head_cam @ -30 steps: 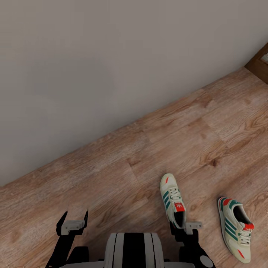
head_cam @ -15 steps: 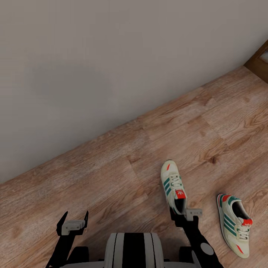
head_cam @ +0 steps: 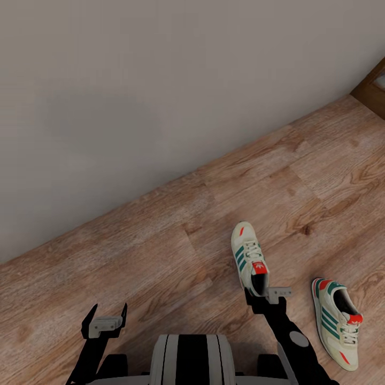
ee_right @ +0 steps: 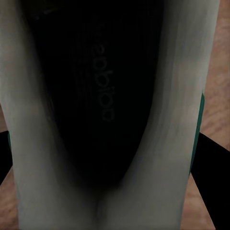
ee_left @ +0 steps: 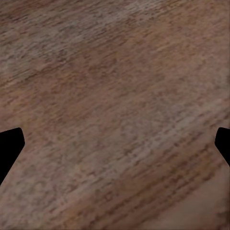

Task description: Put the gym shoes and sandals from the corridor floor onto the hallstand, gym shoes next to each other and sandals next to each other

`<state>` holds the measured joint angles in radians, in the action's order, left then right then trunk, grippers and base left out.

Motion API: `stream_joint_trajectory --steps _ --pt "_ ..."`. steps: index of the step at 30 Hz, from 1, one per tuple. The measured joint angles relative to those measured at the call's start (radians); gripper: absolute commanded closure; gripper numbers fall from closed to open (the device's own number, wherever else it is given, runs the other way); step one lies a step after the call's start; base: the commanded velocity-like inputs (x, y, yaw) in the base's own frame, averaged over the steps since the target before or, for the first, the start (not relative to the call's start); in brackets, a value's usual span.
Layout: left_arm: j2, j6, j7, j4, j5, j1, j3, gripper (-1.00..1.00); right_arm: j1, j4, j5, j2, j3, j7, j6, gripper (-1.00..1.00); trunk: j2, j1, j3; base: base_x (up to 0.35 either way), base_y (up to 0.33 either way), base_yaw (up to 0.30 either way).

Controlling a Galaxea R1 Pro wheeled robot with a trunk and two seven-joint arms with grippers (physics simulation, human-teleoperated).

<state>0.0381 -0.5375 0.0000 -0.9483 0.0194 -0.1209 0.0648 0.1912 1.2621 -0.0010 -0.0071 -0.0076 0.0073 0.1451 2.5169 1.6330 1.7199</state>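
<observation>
One cream gym shoe point(head_cam: 247, 255) with green stripes hangs heel-first from my right gripper point(head_cam: 262, 294), which is shut on its heel collar. The right wrist view looks into that shoe's dark insole point(ee_right: 105, 96), with a black finger point(ee_right: 211, 158) outside its wall. The other gym shoe point(head_cam: 337, 321) lies on the corridor floor point(head_cam: 160, 251) to the right, toe toward me. My left gripper point(head_cam: 104, 316) hovers open over bare planks point(ee_left: 115, 96), holding nothing. The sandals and the hallstand are out of view.
A plain grey wall point(head_cam: 133, 107) runs diagonally across the far side, close ahead. A dark brown wooden frame point(head_cam: 371, 91) stands at the far right corner. My trunk point(head_cam: 192, 358) sits between the arms.
My right gripper has moved away from me with the gym shoe in it, carrying the shoe forward over the floor. The view shifted slightly at first. The left arm stayed put.
</observation>
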Motion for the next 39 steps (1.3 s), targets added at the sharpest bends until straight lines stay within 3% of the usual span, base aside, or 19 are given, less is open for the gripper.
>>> stream_joint_trajectory --steps 5,7,8,10,12,18,23,31,39 --pt "-0.001 0.0 0.0 -0.001 0.0 0.0 -0.002 -1.0 0.0 0.005 0.001 0.002 0.0 -0.001 0.034 1.0 0.0 0.0 0.0 0.0 0.0 0.0" --pt "-0.002 0.0 -0.001 -0.001 0.0 0.0 -0.004 -1.0 -0.001 0.008 0.001 0.002 -0.001 -0.001 0.076 1.0 0.0 0.0 0.0 0.0 0.0 0.0" --pt "-0.002 0.002 -0.001 -0.007 0.0 0.0 -0.015 -1.0 -0.001 0.01 0.001 0.003 -0.001 -0.001 0.146 1.0 0.0 0.0 0.0 0.0 0.0 0.0" --pt "-0.003 0.016 -0.001 -0.024 0.0 0.0 -0.027 -1.0 -0.001 0.011 0.001 0.004 -0.002 -0.001 0.171 1.0 0.0 0.0 0.0 0.0 0.0 0.0" --pt "-0.003 0.055 -0.001 -0.058 -0.001 0.001 -0.042 -1.0 -0.001 0.011 0.001 0.004 -0.002 -0.001 0.184 1.0 0.0 0.0 0.0 0.0 0.0 0.0" --pt "-0.004 0.322 -0.001 -0.249 -0.001 0.003 -0.121 -1.0 -0.004 0.011 0.003 0.004 -0.002 -0.001 0.195 1.0 0.0 0.0 0.0 0.0 0.0 0.0" --pt "-0.005 0.445 -0.001 -0.344 -0.004 0.003 -0.139 -1.0 -0.006 0.011 0.006 0.005 -0.002 -0.001 0.196 1.0 0.0 0.0 0.0 0.0 0.0 0.0" --pt "-0.006 0.588 -0.001 -0.504 -0.005 0.003 -0.141 -1.0 -0.009 0.011 0.003 0.006 -0.001 -0.001 0.196 1.0 0.0 0.0 0.0 0.0 0.0 0.0" --pt "-0.005 0.636 -0.001 -0.558 -0.003 0.002 -0.141 -1.0 -0.009 0.011 0.002 0.003 -0.002 -0.001 0.197 1.0 0.0 0.0 0.0 0.0 0.0 0.0"
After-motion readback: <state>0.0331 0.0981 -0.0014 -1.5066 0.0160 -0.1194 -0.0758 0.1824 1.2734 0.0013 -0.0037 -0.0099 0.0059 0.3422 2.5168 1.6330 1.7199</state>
